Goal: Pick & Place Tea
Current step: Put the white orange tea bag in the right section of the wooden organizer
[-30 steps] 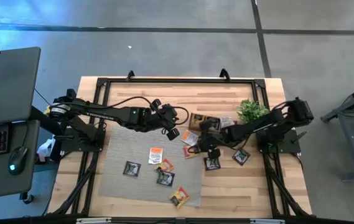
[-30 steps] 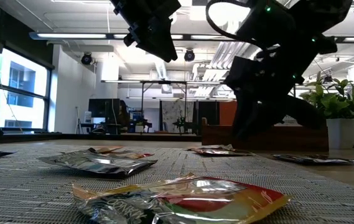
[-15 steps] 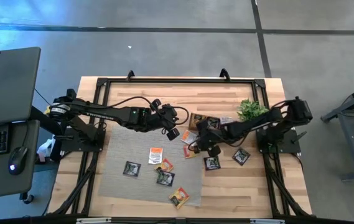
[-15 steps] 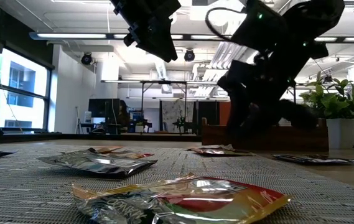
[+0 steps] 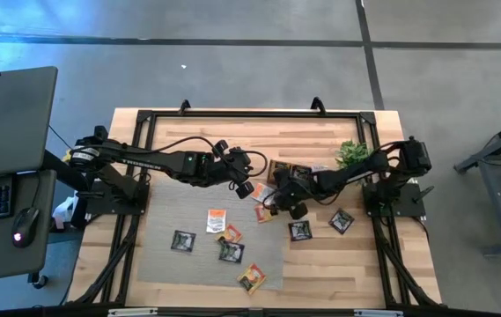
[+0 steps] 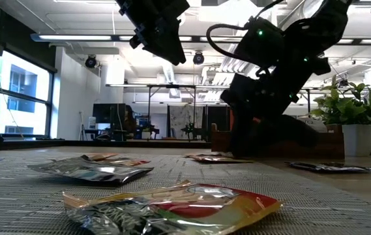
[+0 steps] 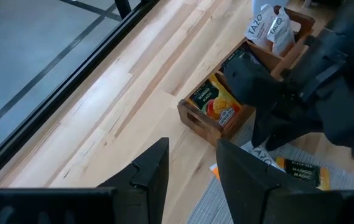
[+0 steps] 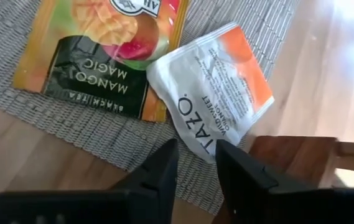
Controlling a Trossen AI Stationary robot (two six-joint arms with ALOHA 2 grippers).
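Right wrist view: "TAZO" white sachet (image 8: 217,90) beside "MANGO MAGIC" sachet (image 8: 105,53).

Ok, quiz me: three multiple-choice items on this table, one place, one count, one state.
1. Where is the plant?
A. On the grey mat
B. Beside the wooden tray, off the mat
C. Inside the tray

2. How many black sachets lie on bare wood right of the mat?
A. None
B. Two
C. Five

3. What is the left gripper doing?
A. Clamping an orange sachet
B. Hovering, fingers apart, empty
C. Resting on the mat

Answers: B, its pot stands on wood by the tray's end; B, two dark squares lie there; B, nothing sits between its fingers.
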